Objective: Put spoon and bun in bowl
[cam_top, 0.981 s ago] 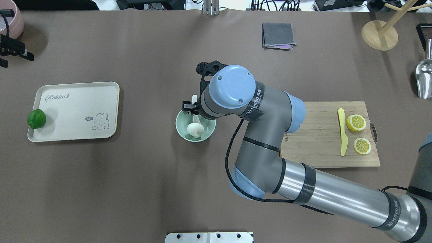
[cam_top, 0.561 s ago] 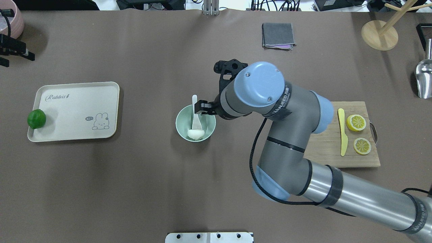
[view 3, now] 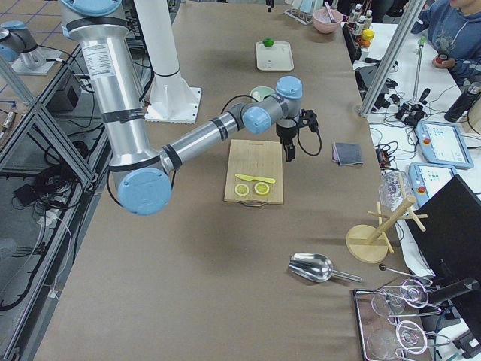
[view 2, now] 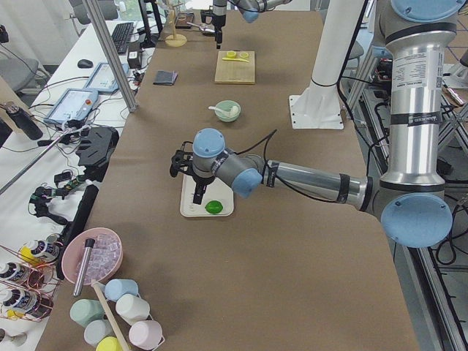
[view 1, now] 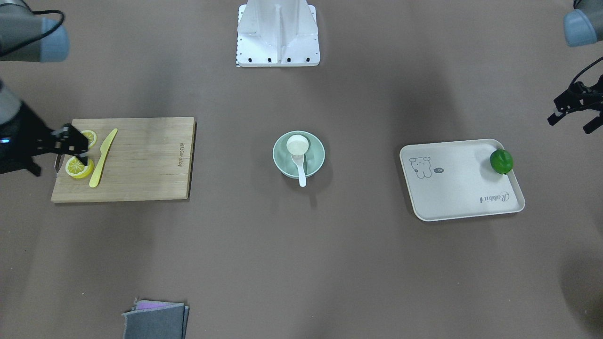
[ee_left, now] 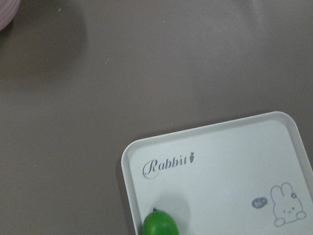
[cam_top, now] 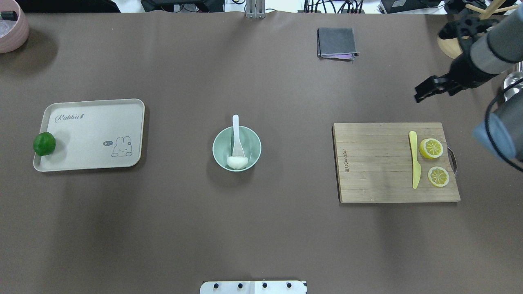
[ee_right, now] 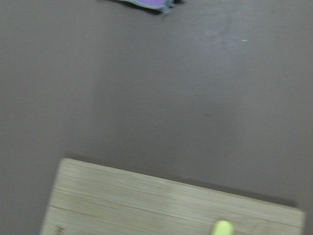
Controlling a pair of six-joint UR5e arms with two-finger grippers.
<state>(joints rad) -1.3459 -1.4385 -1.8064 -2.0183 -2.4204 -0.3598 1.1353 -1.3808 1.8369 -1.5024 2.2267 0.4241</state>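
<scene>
The mint-green bowl (cam_top: pixel 217 148) stands mid-table and also shows in the front view (view 1: pixel 317 155). The white spoon (cam_top: pixel 235 132) rests in the bowl with its scoop at the near side and its handle over the far rim. My right gripper (cam_top: pixel 423 92) is open and empty, raised far right of the bowl, beyond the cutting board. My left gripper (view 1: pixel 570 123) is open and empty, raised past the tray's outer end and out of the overhead view.
A cream tray (cam_top: pixel 94 134) with a green lime (cam_top: pixel 44 143) lies left. A wooden cutting board (cam_top: pixel 380 163) with a yellow knife (cam_top: pixel 414 159) and two lemon slices (cam_top: pixel 431 148) lies right. A grey cloth (cam_top: pixel 337 43), wooden stand (cam_top: pixel 459 43), metal scoop (cam_top: pixel 514 96) and pink bowl (cam_top: pixel 12 24) sit at the edges.
My right gripper let go of the spoon, which now rests in the bowl, and the arm swung away to the far right. My left gripper moved out of the overhead view.
</scene>
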